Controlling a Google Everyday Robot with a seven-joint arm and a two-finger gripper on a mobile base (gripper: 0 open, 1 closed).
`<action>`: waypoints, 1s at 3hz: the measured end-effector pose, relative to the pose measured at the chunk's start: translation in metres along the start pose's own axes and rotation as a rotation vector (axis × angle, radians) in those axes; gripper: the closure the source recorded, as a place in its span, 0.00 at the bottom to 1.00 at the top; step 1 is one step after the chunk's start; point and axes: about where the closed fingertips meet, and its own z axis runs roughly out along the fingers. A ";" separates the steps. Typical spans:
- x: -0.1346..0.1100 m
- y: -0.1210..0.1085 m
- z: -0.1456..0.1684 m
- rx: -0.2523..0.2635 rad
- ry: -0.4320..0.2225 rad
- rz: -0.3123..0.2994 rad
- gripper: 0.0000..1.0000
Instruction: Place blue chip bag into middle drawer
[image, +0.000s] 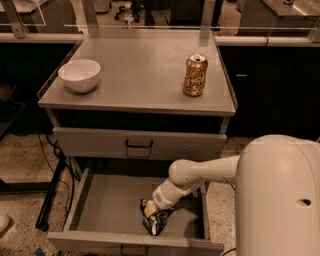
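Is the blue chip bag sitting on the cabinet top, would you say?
No, the blue chip bag lies in the open middle drawer, at the gripper.

White arm (210, 170) exits body shell (280, 195) at 3 o'clock and runs toward 9. It bends at elbow (181, 173); forearm drops toward 7 o'clock. Wrist (165, 196) angled down. Gripper (151, 210) low, bottom centre, aimed approx 7 o'clock.
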 end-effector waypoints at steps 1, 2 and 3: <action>0.000 0.000 0.000 0.000 0.000 0.000 0.57; 0.000 0.000 0.000 0.000 0.000 0.000 0.36; 0.000 0.000 0.000 0.000 0.000 0.000 0.12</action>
